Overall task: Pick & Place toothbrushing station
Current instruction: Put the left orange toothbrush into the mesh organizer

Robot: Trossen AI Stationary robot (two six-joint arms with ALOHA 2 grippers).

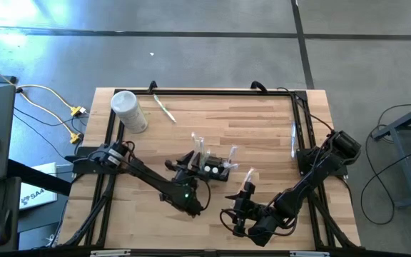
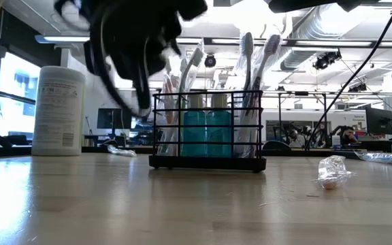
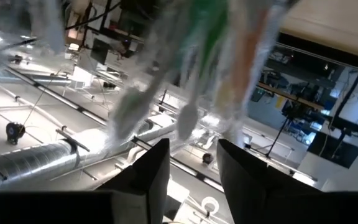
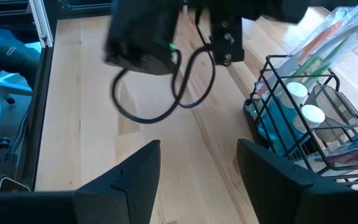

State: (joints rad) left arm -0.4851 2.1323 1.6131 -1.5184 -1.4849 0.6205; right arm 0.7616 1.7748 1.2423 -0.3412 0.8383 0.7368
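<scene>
Black wire toothbrushing station point(image 2: 207, 129) stands upright on the wooden table point(image 1: 262, 128), holding teal bottles point(image 2: 206, 133) and wrapped toothbrushes point(image 2: 247, 58). The left gripper point(image 1: 185, 165) sits just beside the rack's end, at the toothbrush packets; its fingers point(image 3: 146, 171) stand partly apart with nothing seen clamped between them. The right gripper point(image 1: 240, 196) hovers near the rack on its opposite, front side, apart from it, fingers point(image 4: 132, 171) half open and empty. A white lidded canister point(image 1: 128, 111) lies well beyond the left gripper; a small wrapped item point(image 2: 332, 171) rests on the table near the rack
</scene>
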